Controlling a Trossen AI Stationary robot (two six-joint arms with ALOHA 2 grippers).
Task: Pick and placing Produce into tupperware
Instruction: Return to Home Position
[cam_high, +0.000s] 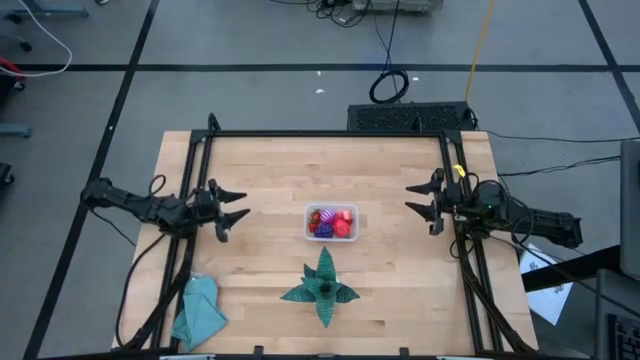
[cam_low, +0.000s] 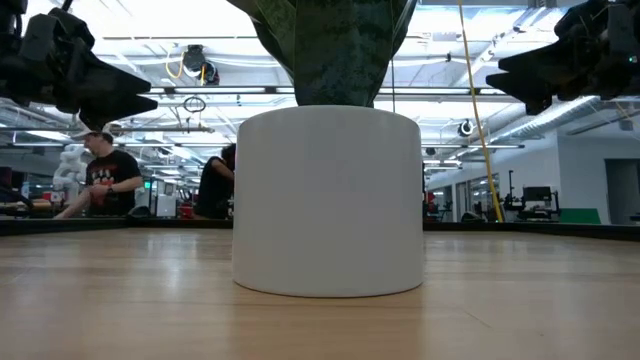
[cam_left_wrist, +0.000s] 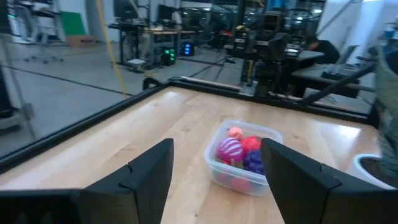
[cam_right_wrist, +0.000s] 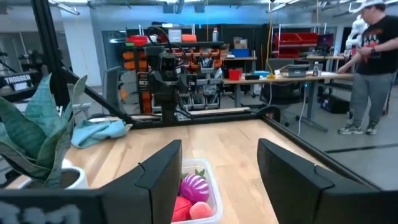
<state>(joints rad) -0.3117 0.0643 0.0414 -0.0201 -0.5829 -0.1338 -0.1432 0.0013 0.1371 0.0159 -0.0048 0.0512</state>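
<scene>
We judge the tupperware (cam_high: 308, 222) light, slippery (produce (cam_high: 335, 223) inside) — grip its rim; left jaws and right jaws hang open, empty.

you see the tupperware (cam_high: 308, 224) near the middle of the wooden table (cam_high: 270, 170), with the produce (cam_high: 331, 222) inside it: red, pink and purple pieces packed together. the left gripper (cam_high: 247, 204) is over the table's left part, fingers spread, pointing toward the tupperware but well apart from it. the right gripper (cam_high: 407, 197) mirrors it from the other side, fingers spread too. below the tupperware in the picture, near it, sits a dark-green star-shaped plant (cam_high: 322, 288). a teal cloth (cam_high: 198, 308) lies crumpled at the lower left corner.
</scene>
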